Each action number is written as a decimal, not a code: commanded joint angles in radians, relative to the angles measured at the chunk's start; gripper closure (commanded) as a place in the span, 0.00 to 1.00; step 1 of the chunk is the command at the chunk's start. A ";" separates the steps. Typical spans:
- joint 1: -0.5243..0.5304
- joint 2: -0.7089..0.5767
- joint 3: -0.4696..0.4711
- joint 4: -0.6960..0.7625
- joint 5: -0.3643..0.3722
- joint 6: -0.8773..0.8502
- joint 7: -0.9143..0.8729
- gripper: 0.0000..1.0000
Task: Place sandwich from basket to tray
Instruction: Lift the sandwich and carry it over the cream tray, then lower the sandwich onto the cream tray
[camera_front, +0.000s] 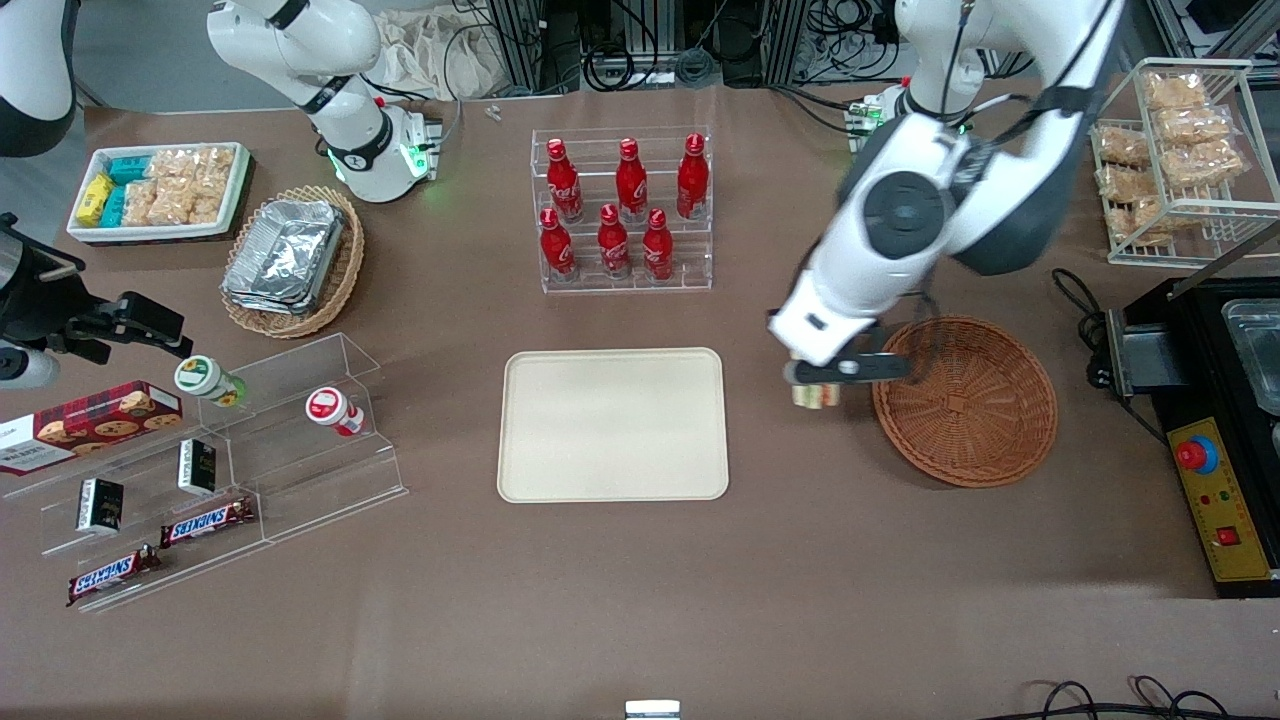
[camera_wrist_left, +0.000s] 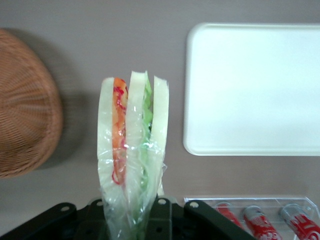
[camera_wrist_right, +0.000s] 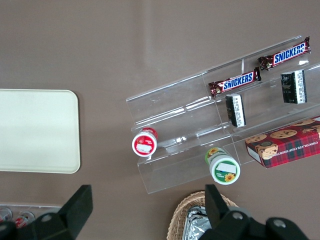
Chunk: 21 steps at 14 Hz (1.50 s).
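My left gripper (camera_front: 822, 385) is shut on the sandwich (camera_front: 815, 394), a clear-wrapped wedge of pale bread with orange-red and green filling. It hangs above the bare table between the round reddish-brown basket (camera_front: 965, 425) and the cream tray (camera_front: 612, 424). In the left wrist view the sandwich (camera_wrist_left: 132, 145) stands up out of the gripper (camera_wrist_left: 132, 222), with the basket (camera_wrist_left: 25, 125) to one side of it and the tray (camera_wrist_left: 255, 90) to the other. Nothing lies in the basket or on the tray.
A clear rack of red bottles (camera_front: 622, 210) stands farther from the front camera than the tray. A black machine (camera_front: 1220, 400) and a wire rack of snacks (camera_front: 1180, 160) are at the working arm's end. An acrylic snack shelf (camera_front: 230, 460) and an oval foil-tray basket (camera_front: 292, 262) lie toward the parked arm's end.
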 joint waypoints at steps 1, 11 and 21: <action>-0.103 0.178 0.005 0.151 0.072 0.014 -0.030 1.00; -0.160 0.465 0.008 0.166 0.176 0.289 -0.052 1.00; -0.148 0.378 0.014 0.169 0.185 0.300 -0.173 0.00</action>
